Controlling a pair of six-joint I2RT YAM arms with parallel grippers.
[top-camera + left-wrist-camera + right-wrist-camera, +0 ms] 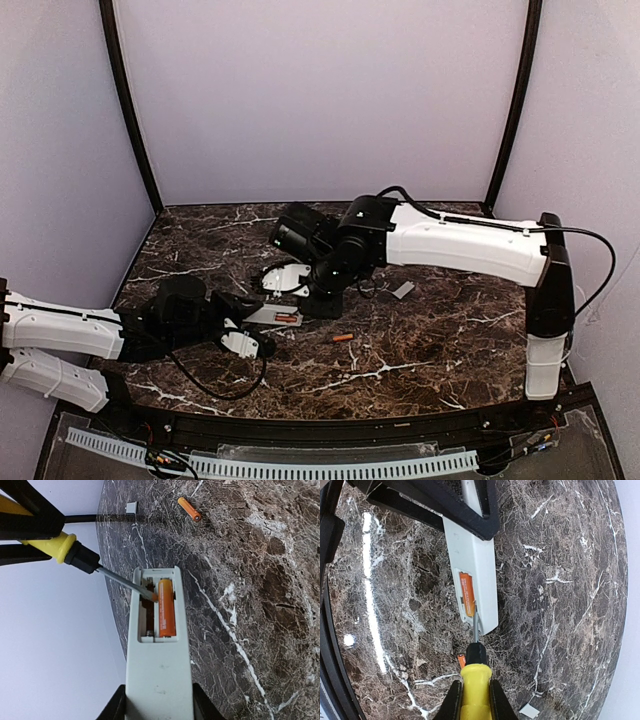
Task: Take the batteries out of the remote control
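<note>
While the left claw (159,709) is pinching the remote control (157,675) across its width, one finger pressing on each long edge, the bar is lying back-up low over the marble table (260,605) and reaching straight out ahead of that claw. Battery bay is sitting open at the end farthest from the left claw's fingertips. One slot is showing bare, with its spring visible. The other is carrying the seated battery (167,607), orange, lying lengthwise. Right claw (475,700) is clamping the yellow handle of the screwdriver (476,680), fingers (452,702) pressed against both sides of it. Shaft is running forward from the right claw's tips, and its tip is touching the end of the seated battery nearest that claw, at the divider between the slots. Loose battery (342,338) is resting on the table apart from the remote control, well ahead of the left claw, past the bay end and off to one side. In the right wrist view it is peeking out just beside the screwdriver's black collar, directly in front of the right claw. Cover piece (403,290), small and grey-white, is lying flat on the marble, farther out from the left claw than the loose battery and near one side of the right claw. Whether the remote control is touching the table, cannot tell.
</note>
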